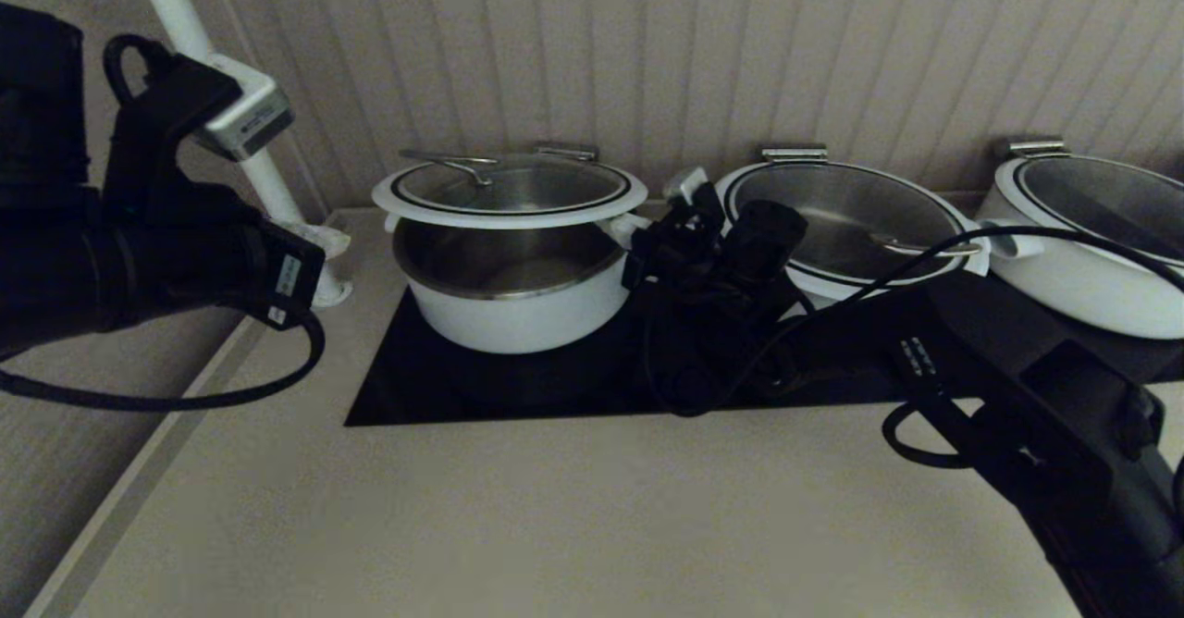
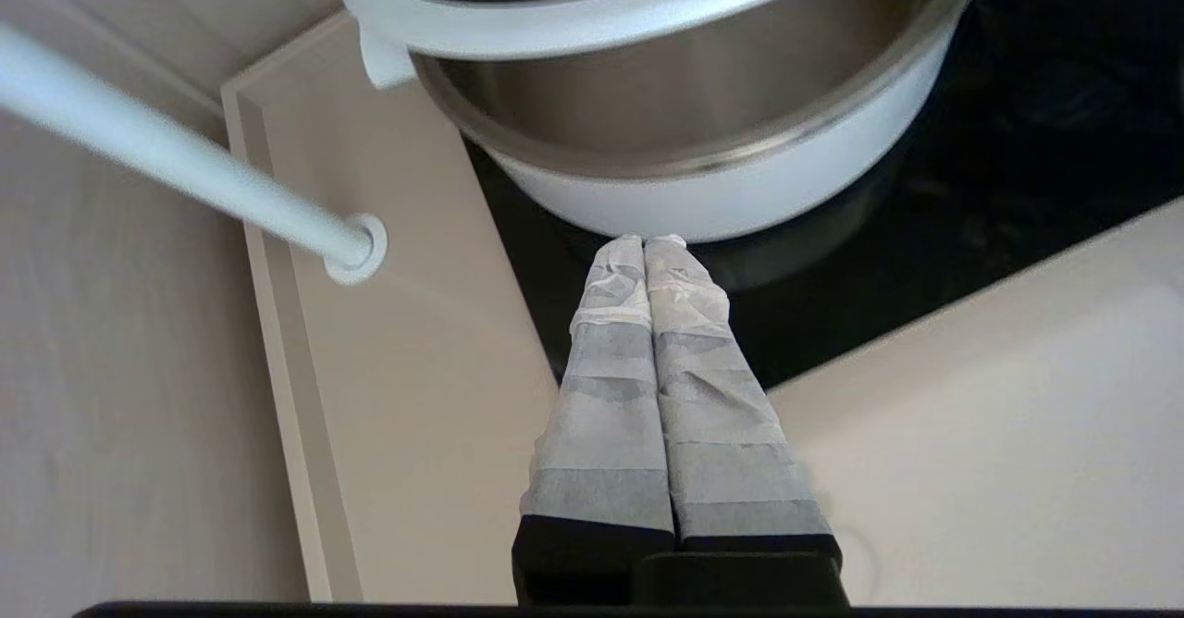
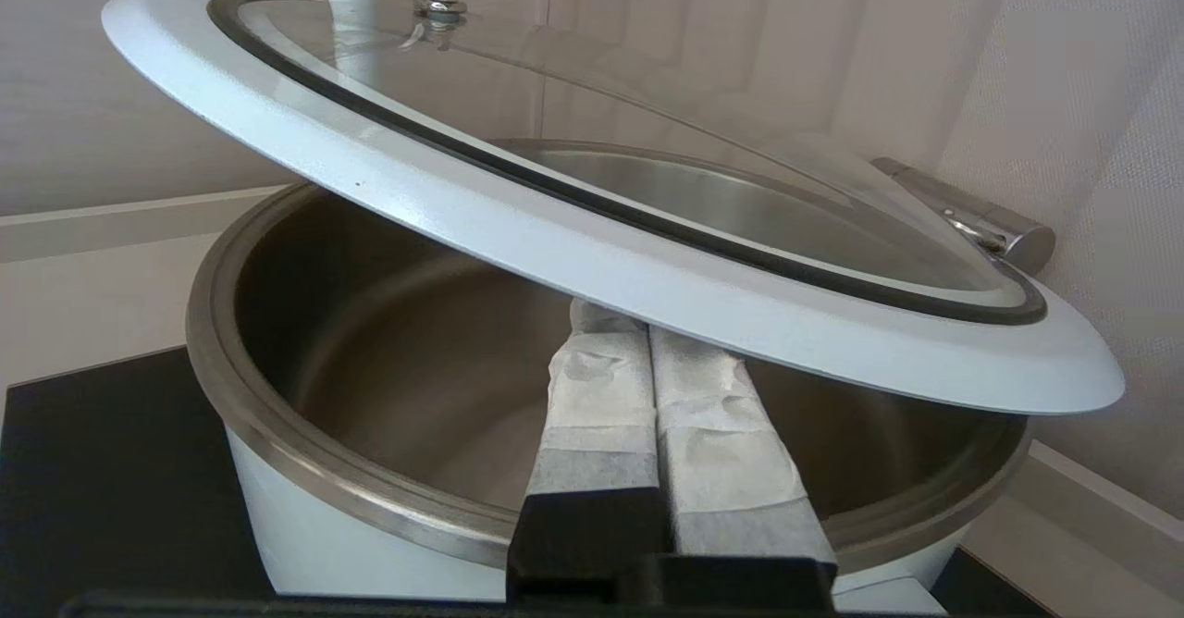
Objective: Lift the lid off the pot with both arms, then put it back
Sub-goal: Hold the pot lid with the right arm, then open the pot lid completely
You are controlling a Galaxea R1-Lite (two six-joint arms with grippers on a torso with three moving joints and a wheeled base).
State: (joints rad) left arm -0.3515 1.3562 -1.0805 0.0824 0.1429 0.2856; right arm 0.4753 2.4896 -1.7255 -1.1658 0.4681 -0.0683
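The pot (image 1: pixel 518 313) stands on the black cooktop (image 1: pixel 416 387), its steel inside showing. The lid (image 1: pixel 509 188) is raised above it and tilted, its wire handle towards the left. My right gripper (image 3: pixel 615 317) is shut, and its taped fingertips are under the lid's white rim (image 3: pixel 573 229) at the pot's right side, over the pot's opening (image 3: pixel 388 368); the rim appears to rest on them. In the head view it sits by the pot's right handle (image 1: pixel 652 248). My left gripper (image 2: pixel 645 241) is shut and empty, raised in the air, clear of the pot to its left.
Two wider white pots with glass lids (image 1: pixel 842 220) (image 1: pixel 1101 229) stand to the right. A white pole (image 1: pixel 268 183) rises at the counter's back left. A panelled wall is close behind. Bare beige counter (image 1: pixel 555 525) lies in front of the cooktop.
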